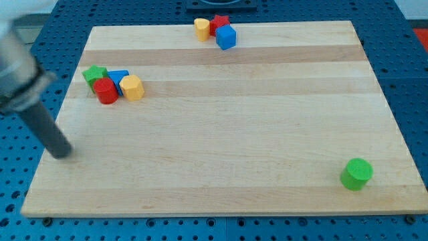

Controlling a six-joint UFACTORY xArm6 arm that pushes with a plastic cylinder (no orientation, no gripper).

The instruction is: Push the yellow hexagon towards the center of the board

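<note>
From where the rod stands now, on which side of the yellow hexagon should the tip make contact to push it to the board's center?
Touch the yellow hexagon on its upper-left face. The blue block and red block crowd that side, so my tip, now below-left of the cluster, probably has to slip in between them, then push toward the view's lower right.

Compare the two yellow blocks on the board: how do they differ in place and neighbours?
The yellow hexagon sits at the view's left, against a blue block and red block; the other yellow block sits at the top edge, beside a red star. Both are yellow and clustered.
</note>
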